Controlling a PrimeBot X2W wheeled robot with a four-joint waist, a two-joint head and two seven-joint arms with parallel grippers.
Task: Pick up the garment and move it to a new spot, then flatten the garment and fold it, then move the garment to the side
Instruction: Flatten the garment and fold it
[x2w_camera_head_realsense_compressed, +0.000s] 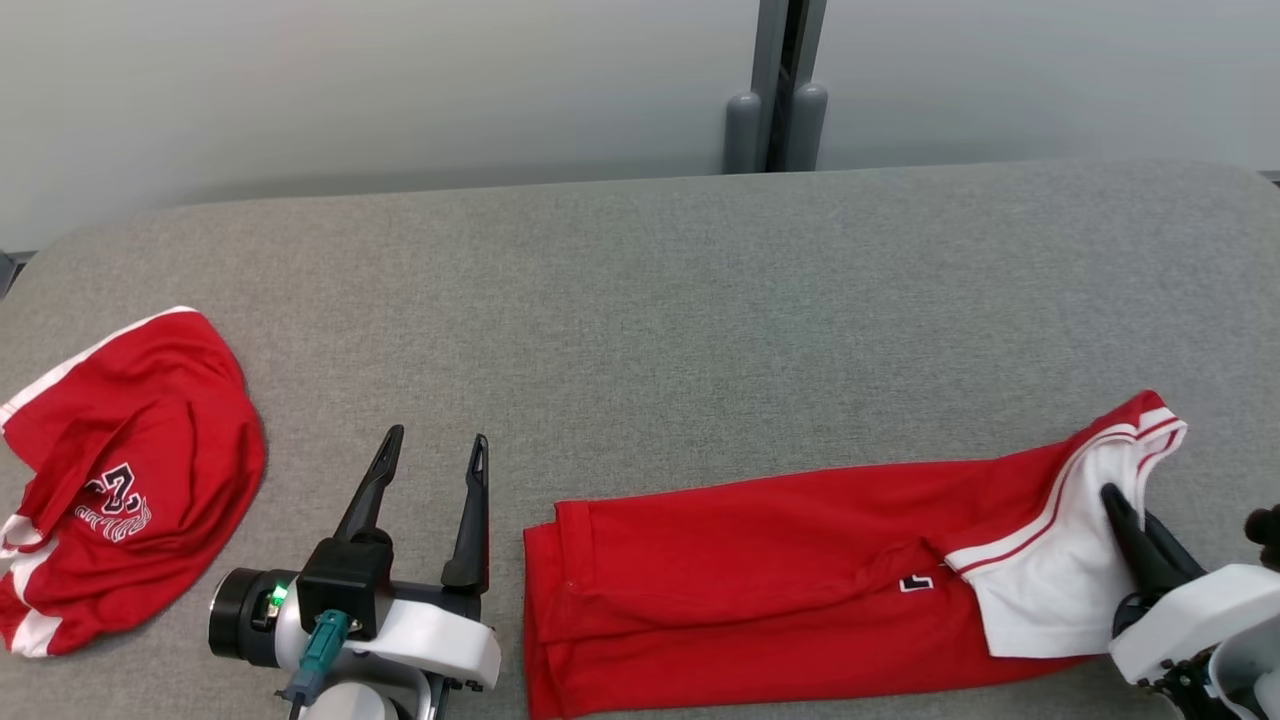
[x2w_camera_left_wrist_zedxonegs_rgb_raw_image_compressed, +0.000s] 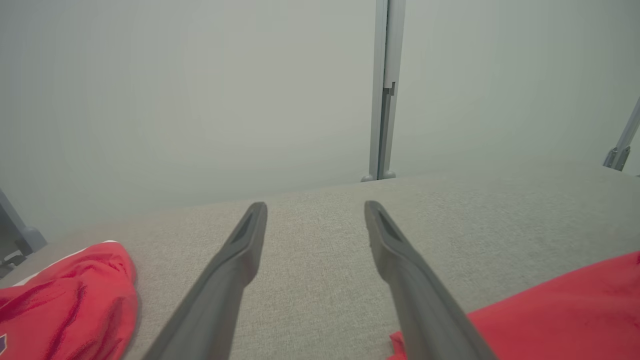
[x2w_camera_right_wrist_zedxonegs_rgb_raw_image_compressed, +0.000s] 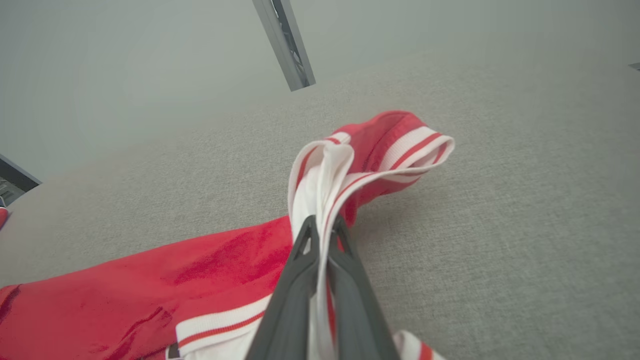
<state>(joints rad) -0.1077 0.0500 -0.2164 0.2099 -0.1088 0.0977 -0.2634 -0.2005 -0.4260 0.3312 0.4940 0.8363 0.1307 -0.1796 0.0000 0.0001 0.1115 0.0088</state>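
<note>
We've got the right pincer (x2w_camera_right_wrist_zedxonegs_rgb_raw_image_compressed: 325, 225) clamped on the striped end of the garment (x2w_camera_head_realsense_compressed: 750, 570) — it runs leftward along the surface (x2w_camera_head_realsense_compressed: 640, 300), far edge just beside our wide-open left pincer (x2w_camera_head_realsense_compressed: 437, 440).

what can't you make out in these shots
Head view, folded garment: near edge cut off by the frame bottom.
Head view, crumpled garment: print creased, unreadable.
Head view, badge: too small to read.
Right wrist view, right tool: number of layers pinched is hidden by bunched cloth.
</note>
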